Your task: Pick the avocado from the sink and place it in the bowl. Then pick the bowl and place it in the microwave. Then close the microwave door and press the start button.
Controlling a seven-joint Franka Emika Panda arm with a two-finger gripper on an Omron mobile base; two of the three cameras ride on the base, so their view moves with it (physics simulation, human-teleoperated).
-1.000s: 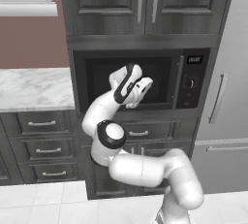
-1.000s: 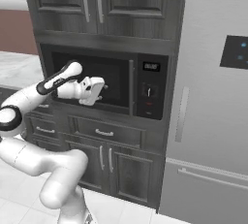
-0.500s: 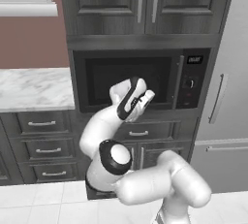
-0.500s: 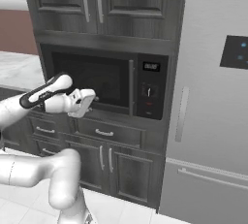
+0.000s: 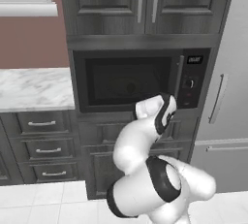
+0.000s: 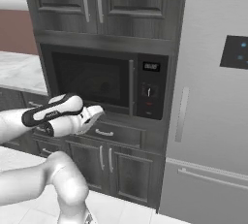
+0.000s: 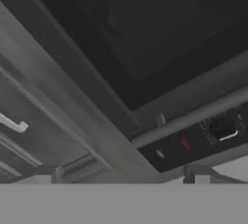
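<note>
I have the microwave door (image 6: 92, 78) shut flush against the cavity, its tinted glass filling the centre of the right base view, so what I judge is left is the start button. That would explain why the arm is drawn in low: the gripper (image 6: 95, 113) sits just under the door's lower edge, left of centre in that view, pointing toward the black control panel (image 6: 150, 92) at the microwave's (image 5: 140, 77) right side. In the left base view the hand (image 5: 162, 114) shows at centre, below the door (image 5: 128, 80) and just left of the panel (image 5: 190, 80).

Whether the fingers are apart or together I cannot tell; they are too small and blurred to read.

In the hand view the picture is rolled, so the door's glass (image 7: 145, 29) fills the upper part, and the panel (image 7: 203, 138) runs along the lower right, with a dial (image 7: 224, 130) and a small red mark (image 7: 184, 143) beside it (possibly a button, though I won't swear to it).

As for contents: through the dark glass I make out a faint rounded shape (image 5: 130, 87) inside, and I take it for the bowl with the avocado in it, though the tint is too deep to be sure. The marble counter (image 5: 34, 87) at the left edge carries nothing I can see.
</note>
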